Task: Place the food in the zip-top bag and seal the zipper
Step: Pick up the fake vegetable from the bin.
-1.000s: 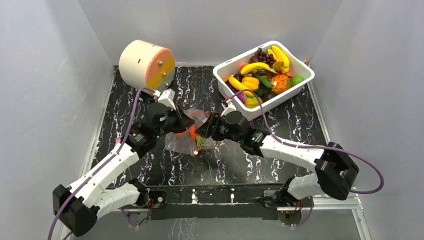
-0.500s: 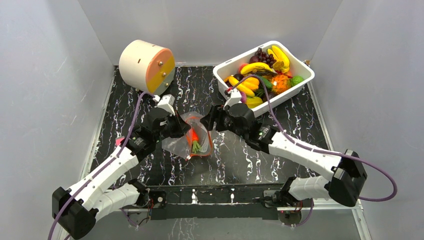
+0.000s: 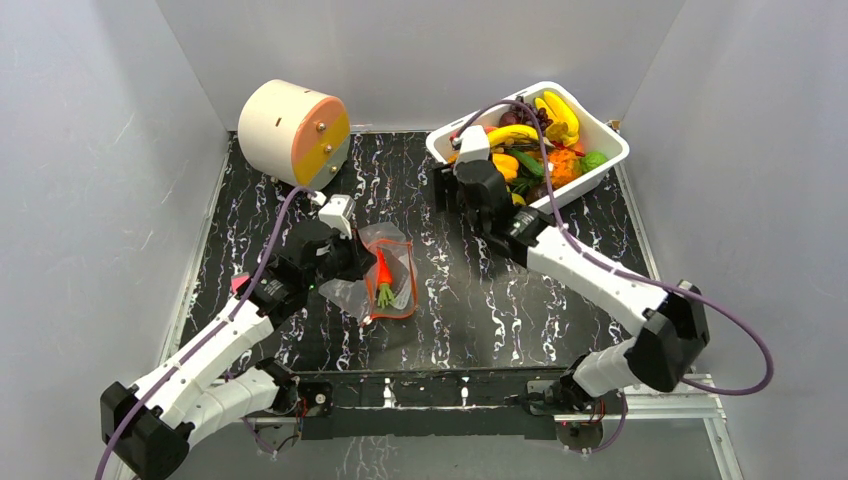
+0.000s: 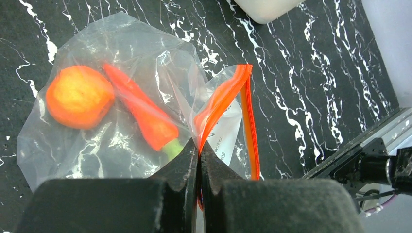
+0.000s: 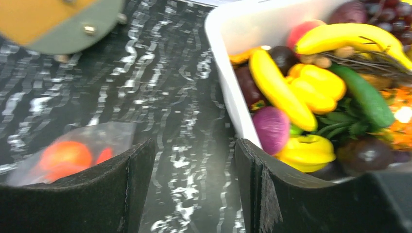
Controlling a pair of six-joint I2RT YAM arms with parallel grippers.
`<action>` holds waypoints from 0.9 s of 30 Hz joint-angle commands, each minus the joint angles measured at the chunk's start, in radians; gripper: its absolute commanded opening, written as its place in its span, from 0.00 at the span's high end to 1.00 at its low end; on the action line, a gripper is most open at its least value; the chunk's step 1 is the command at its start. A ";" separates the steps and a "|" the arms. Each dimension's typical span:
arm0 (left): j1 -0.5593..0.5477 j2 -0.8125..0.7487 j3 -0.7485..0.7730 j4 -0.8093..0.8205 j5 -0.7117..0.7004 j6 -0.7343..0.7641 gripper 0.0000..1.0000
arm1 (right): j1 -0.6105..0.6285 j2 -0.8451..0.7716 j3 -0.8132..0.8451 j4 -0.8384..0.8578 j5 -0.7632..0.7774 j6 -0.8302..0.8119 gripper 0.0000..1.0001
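The clear zip-top bag [image 3: 385, 278] lies on the black marbled table and holds an orange carrot [image 4: 141, 114] and a round orange fruit [image 4: 77, 103]. My left gripper [image 4: 199, 155] is shut on the orange-red zipper [image 4: 221, 99] at the bag's mouth, and the far side of the rim [image 4: 250, 126] gapes open. My right gripper [image 3: 447, 185] is open and empty, hovering over the table by the near-left wall of the white tub [image 5: 228, 87]. In the tub lies more food: bananas [image 5: 279, 90], a purple piece [image 5: 272, 128], a yellow pepper [image 5: 306, 150] and a cucumber [image 5: 367, 94].
A cream cylinder with an orange-yellow face [image 3: 295, 130] stands at the back left. The white tub [image 3: 612, 150] sits at the back right. Grey walls close in three sides, and a metal rail [image 3: 450, 385] runs along the near edge.
My right gripper has let go of the carrot inside the bag and swung back and right to the tub, its jaws a little wider. The bag has sunk flatter, still in the left gripper.
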 commanded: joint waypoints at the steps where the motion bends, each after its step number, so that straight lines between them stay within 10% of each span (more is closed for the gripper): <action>1: -0.004 -0.025 -0.013 0.002 0.047 0.081 1.00 | -0.104 0.087 0.099 -0.034 0.028 -0.107 0.42; 27: -0.004 -0.025 -0.021 -0.022 0.054 0.111 1.00 | -0.419 0.427 0.239 0.079 0.291 -0.431 0.50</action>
